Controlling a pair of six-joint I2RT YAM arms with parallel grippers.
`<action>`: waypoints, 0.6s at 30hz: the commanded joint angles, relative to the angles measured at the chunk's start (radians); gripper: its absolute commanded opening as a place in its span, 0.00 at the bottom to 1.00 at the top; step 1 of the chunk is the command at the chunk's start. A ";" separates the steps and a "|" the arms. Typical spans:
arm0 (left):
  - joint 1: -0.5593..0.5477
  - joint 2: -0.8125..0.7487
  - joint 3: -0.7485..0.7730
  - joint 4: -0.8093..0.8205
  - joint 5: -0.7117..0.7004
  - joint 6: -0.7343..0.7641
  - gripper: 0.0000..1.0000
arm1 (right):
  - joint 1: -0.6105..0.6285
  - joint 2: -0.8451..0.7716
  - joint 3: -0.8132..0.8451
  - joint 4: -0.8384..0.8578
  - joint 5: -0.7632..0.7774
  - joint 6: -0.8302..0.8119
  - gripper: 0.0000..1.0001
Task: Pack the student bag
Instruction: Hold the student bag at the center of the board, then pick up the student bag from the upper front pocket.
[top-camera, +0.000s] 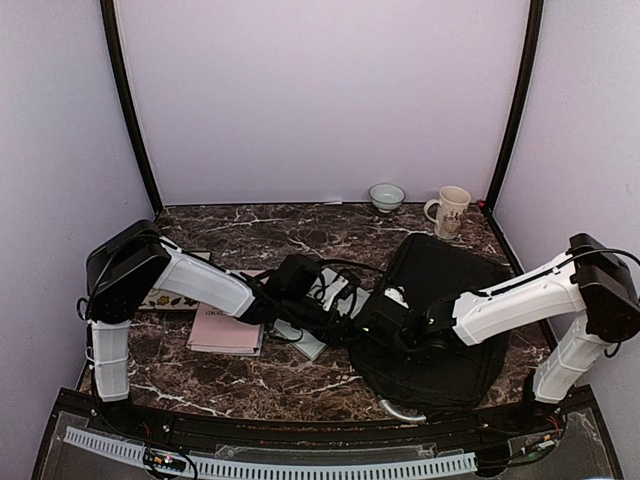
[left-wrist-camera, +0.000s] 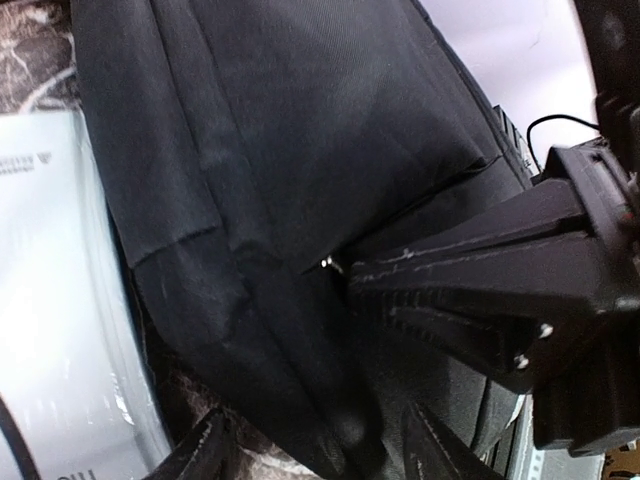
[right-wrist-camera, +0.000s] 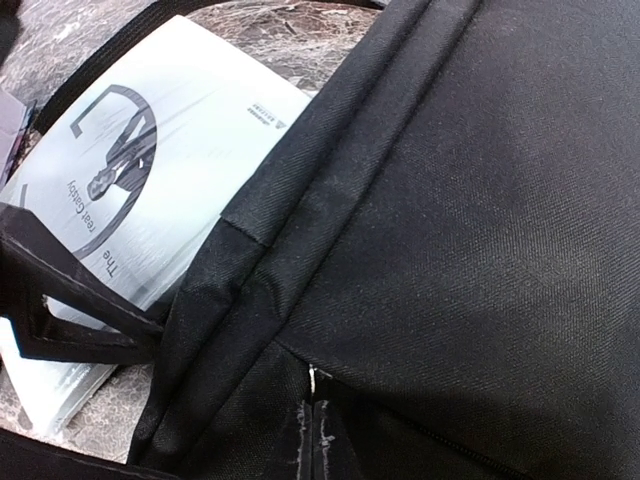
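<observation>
Two grippers meet the soft black woven bag (top-camera: 440, 270): right gripper (right-wrist-camera: 312, 432) pinched on its metal zip pull (right-wrist-camera: 311, 380), left gripper (left-wrist-camera: 315, 452) apart astride a fold

The bag (top-camera: 440, 290) is matt woven cloth w/ metal zip pull (right-wrist-camera: 312, 380). The book (right-wrist-camera: 170, 150) has a glossy cover; table (top-camera: 250, 225) looks polished marble.

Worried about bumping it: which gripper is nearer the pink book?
Left. The left gripper hangs right of the pink book, over the white book; the right gripper is farther right, at the edge of the black bag.
</observation>
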 joint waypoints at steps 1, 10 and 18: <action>-0.019 0.020 0.032 -0.015 -0.012 0.002 0.59 | 0.000 0.018 -0.004 0.009 0.003 -0.002 0.00; -0.031 0.035 0.050 -0.010 -0.034 -0.017 0.00 | -0.001 -0.004 -0.020 0.011 0.009 -0.003 0.00; -0.041 -0.015 0.004 0.027 -0.052 -0.050 0.00 | 0.008 -0.154 -0.099 -0.003 0.002 0.015 0.00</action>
